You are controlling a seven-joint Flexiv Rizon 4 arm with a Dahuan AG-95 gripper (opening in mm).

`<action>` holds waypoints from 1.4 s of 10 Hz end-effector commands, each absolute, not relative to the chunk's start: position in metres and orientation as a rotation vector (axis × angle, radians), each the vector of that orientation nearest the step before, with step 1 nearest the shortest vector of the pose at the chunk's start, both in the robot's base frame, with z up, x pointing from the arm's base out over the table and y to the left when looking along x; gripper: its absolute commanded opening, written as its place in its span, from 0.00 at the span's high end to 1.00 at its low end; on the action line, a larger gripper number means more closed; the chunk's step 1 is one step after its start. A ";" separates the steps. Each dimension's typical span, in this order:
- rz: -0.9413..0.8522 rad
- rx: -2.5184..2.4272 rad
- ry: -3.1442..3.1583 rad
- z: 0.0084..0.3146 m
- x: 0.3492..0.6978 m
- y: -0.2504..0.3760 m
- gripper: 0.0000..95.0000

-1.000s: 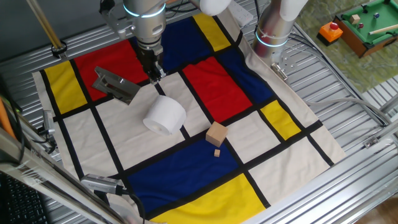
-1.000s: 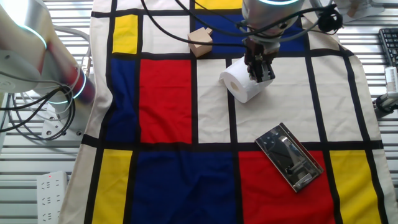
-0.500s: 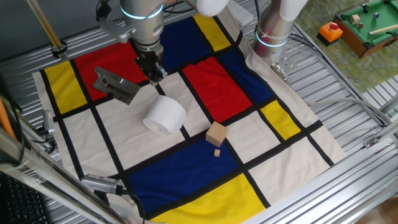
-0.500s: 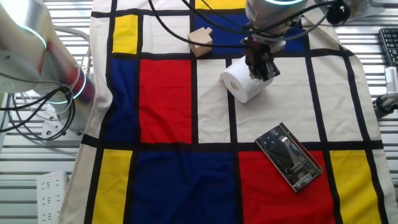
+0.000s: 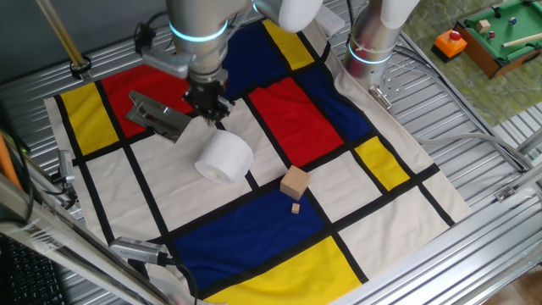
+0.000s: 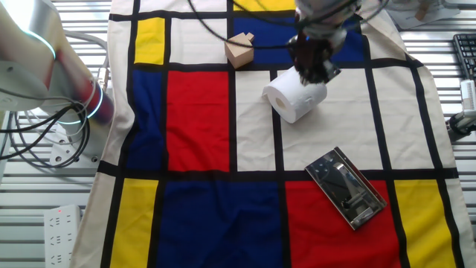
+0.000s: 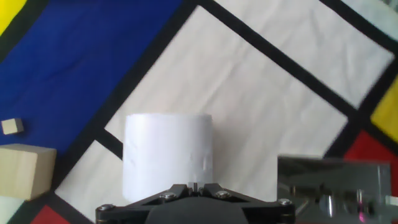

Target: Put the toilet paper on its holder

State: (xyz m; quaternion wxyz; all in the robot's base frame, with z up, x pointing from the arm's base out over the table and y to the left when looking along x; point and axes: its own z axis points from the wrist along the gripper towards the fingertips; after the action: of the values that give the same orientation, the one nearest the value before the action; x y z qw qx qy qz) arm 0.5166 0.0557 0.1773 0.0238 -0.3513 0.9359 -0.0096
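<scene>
— How is the arm posed?
— It leans in over the cloth [image 5: 254, 229], wrist pointing down; the gripper [image 5: 216, 114] hangs just above the roll [image 5: 224, 157], jaws pressed together, gripping nothing.

— Where's the roll?
— On its side on a white panel mid-cloth, touching nothing. The block [image 5: 295, 182] lies nearer the front edge; the holder [image 5: 157, 117] sits beyond, toward the back-left corner, on red.
</scene>
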 end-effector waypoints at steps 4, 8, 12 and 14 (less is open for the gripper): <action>-0.042 -1.045 2.929 0.164 0.526 0.075 1.00; -0.035 -1.041 2.934 0.144 0.527 0.079 1.00; -0.029 -1.036 2.927 0.136 0.518 0.072 1.00; -0.031 -1.023 2.930 0.134 0.514 0.071 1.00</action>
State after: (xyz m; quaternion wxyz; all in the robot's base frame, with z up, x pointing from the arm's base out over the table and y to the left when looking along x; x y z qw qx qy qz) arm 0.5129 0.0706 0.1338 0.0200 -0.3285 0.9442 -0.0115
